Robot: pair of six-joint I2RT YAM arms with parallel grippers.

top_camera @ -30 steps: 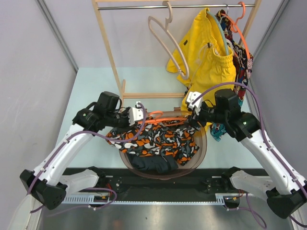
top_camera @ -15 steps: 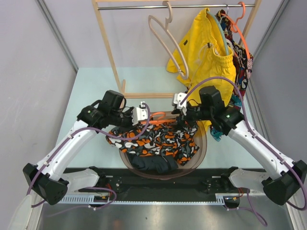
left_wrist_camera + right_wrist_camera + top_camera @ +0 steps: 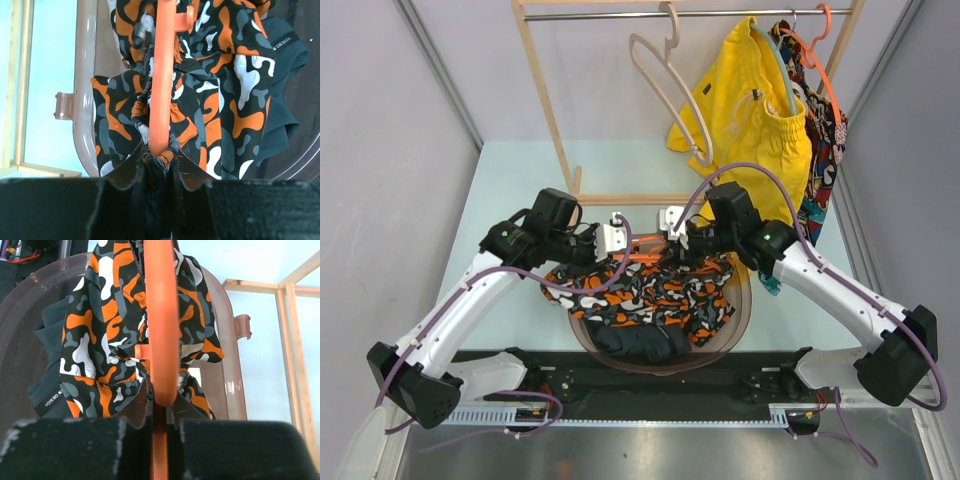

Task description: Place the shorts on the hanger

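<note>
The shorts (image 3: 655, 295), printed in orange, black, white and grey blotches, are draped over a brown basin. The thin orange hanger (image 3: 655, 250) lies along their upper edge, between my two grippers. My left gripper (image 3: 618, 240) is shut on a bunch of the shorts' (image 3: 225, 110) fabric, gathered around the near end of the hanger bar (image 3: 162, 75). In the left wrist view that gripper (image 3: 159, 157) has cloth filling its jaws. My right gripper (image 3: 668, 232) is shut on the hanger (image 3: 161, 315). In the right wrist view the bar runs straight out from between the fingers of this gripper (image 3: 162, 402), over the shorts (image 3: 95, 340).
The brown translucent basin (image 3: 745, 310) also holds a plain dark garment (image 3: 640, 343). Behind it stands a wooden rack (image 3: 545, 100) carrying a beige hanger (image 3: 665, 85), yellow shorts (image 3: 760, 120) and a red-blue patterned garment (image 3: 825, 130) on another orange hanger.
My right gripper has swung left from the basin's right side to the hanger and shut on it. The left gripper has kept its grip and barely shifted.
</note>
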